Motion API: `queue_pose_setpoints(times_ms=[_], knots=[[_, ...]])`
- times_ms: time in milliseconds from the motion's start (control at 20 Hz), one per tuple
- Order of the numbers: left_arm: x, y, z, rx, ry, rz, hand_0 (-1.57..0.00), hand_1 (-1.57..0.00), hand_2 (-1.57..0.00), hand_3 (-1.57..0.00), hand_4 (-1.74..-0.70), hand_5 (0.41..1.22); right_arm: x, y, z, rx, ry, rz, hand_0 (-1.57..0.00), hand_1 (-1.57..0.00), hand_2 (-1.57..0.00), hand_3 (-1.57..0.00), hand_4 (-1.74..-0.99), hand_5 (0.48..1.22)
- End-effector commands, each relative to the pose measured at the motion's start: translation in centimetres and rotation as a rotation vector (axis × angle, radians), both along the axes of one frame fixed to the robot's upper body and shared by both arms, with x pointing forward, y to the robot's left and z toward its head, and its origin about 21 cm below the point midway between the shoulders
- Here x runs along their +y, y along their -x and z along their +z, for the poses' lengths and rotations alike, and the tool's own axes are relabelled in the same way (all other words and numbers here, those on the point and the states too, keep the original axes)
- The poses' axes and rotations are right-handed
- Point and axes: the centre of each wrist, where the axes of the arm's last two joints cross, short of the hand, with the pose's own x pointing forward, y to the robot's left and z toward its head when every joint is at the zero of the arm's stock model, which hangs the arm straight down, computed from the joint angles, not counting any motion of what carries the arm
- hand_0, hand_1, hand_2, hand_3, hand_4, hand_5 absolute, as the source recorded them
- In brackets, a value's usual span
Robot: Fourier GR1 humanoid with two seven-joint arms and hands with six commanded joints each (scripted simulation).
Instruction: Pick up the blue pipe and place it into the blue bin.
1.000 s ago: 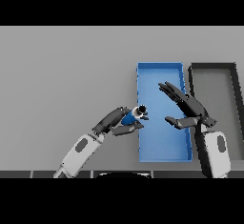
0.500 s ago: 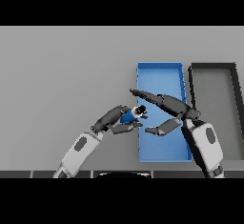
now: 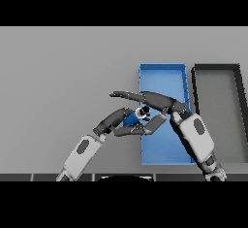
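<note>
Reaching across from the right, the right hand (image 3: 154, 102) has come further left since half a second ago, its long fingers now stretched straight out past the blue bin's (image 3: 162, 72) left wall and over the grey table (image 3: 63, 76). Its thumb dips below, angling in under the blue pipe (image 3: 134, 119), and that's new as well: a moment back it sat further right, inside the bin. The fingers are close together (nothing curled round anything on that side), lying just above the pipe with the thumb beneath it.

And the left hand (image 3: 117, 122) has the pipe, fingers curled round its blue body, the pale open end with its dark hole facing far and right. The pipe sits right at the bin's left edge, about halfway along the wall, much where it was before; whether it is over the rim or just outside it I cannot tell. The two hands are now crowded together around it.

Off to the right, just beside the blue bin, lies the dark bin (image 3: 216, 68).
</note>
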Motion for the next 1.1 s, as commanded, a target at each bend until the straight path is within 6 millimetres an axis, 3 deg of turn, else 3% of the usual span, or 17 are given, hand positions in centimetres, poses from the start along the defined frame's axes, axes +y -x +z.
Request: queue_pose_setpoints(times_ms=[0, 100, 250, 400, 450, 550, 700, 850, 1050], knots=[[0.5, -0.2, -0.1, 0.006, -0.017, 0.012, -1.57, -1.57, -1.57, -1.57, -1.47, 1.221, 0.6, 0.0, 0.3, -0.004, 0.012, 0.012, -0.07, -0.11, -0.17, -0.04, -1.204, 0.497], [0.5, -0.2, -0.1, 0.010, -0.006, 0.006, -1.57, -1.57, -1.57, -1.57, -1.52, 1.221, 1.3, -0.2, 0.2, -0.012, 0.013, 0.042, -0.32, -0.36, -0.38, -0.24, -1.278, 0.485], [0.6, 0.1, 0.1, 0.035, -0.067, 0.022, -1.57, -1.57, -1.57, -1.57, -1.62, 1.221, 1.8, -0.4, 0.2, -0.011, 0.008, 0.052, -0.88, -0.88, -0.91, -0.76, -1.467, 0.518], [0.6, -0.3, -0.1, 0.042, -0.017, 0.018, -1.57, -1.57, -1.57, -1.52, -1.68, 1.221, 2.4, 0.0, 0.0, 0.029, -0.012, 0.077, -1.22, -1.22, -1.23, -1.02, -1.581, 0.650], [0.3, -0.4, -0.2, 0.049, 0.010, 0.010, -1.57, -1.57, -1.57, -1.53, -1.69, 1.221, 2.7, 0.2, -0.3, 0.041, -0.027, 0.088, -1.29, -1.29, -1.30, -1.10, -1.606, 0.765], [0.4, 0.0, -0.5, 0.052, 0.020, -0.004, -1.57, -1.57, -1.57, -1.49, -1.71, 1.221, 2.9, 0.3, -0.5, 0.034, -0.036, 0.095, -1.39, -1.39, -1.40, -1.25, -1.648, 0.929], [0.7, -0.3, 0.2, 0.061, 0.005, 0.001, -1.57, -1.57, -1.57, -1.44, -1.72, 1.221, 2.7, 0.4, -0.4, 0.001, -0.055, 0.088, -1.48, -1.48, -1.48, -1.40, -1.692, 1.071], [0.6, 0.0, 0.2, 0.051, 0.005, 0.006, -1.57, -1.57, -1.57, -1.43, -1.73, 1.221, 2.9, 0.9, -0.7, 0.003, -0.081, 0.095, -1.52, -1.52, -1.53, -1.48, -1.716, 1.144], [0.7, -0.2, 0.0, -0.009, -0.009, 0.038, -1.57, -1.57, -1.57, -1.45, -1.72, 1.221, 2.9, 0.8, -0.8, -0.007, -0.114, 0.058, -1.55, -1.55, -1.55, -1.54, -1.731, 1.190]])
